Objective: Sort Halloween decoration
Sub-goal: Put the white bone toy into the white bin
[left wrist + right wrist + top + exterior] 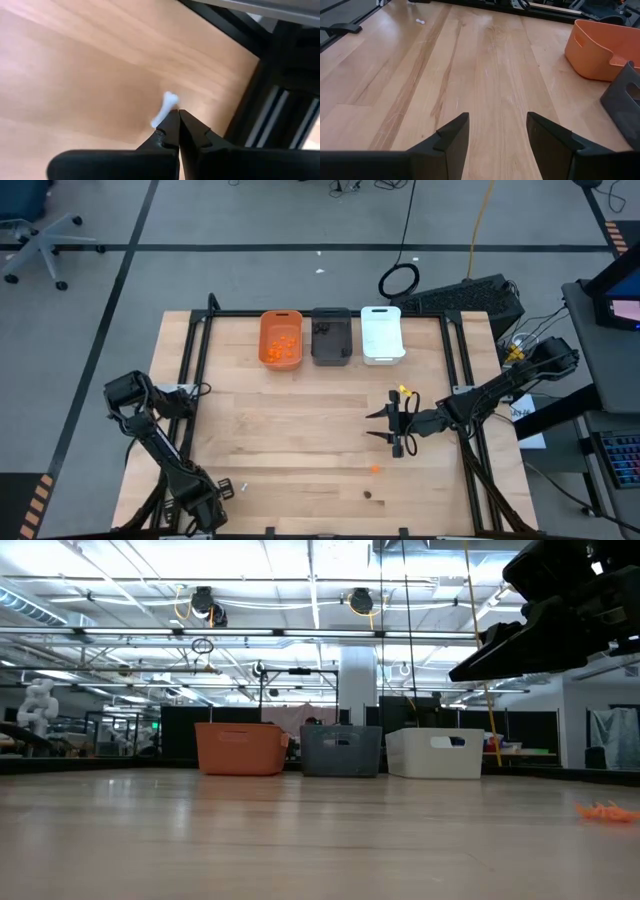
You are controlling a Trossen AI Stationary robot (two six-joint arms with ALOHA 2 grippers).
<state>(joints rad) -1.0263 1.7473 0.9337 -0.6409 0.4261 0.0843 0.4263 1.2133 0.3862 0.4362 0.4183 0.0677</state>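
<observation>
Closed tight, my left gripper (178,116) hangs over a small white stick (165,108) near the table's (300,430) front edge, poised to collect it, while my right gripper (497,135) waits spread above mid-table, facing the table's left side.

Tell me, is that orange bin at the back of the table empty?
No. Seen from above, the orange bin already holds a scatter of small orange pieces on its floor.

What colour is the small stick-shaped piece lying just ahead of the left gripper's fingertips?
White. The bone-like stick shows best in the left wrist view, just beyond the shut left gripper.
</observation>
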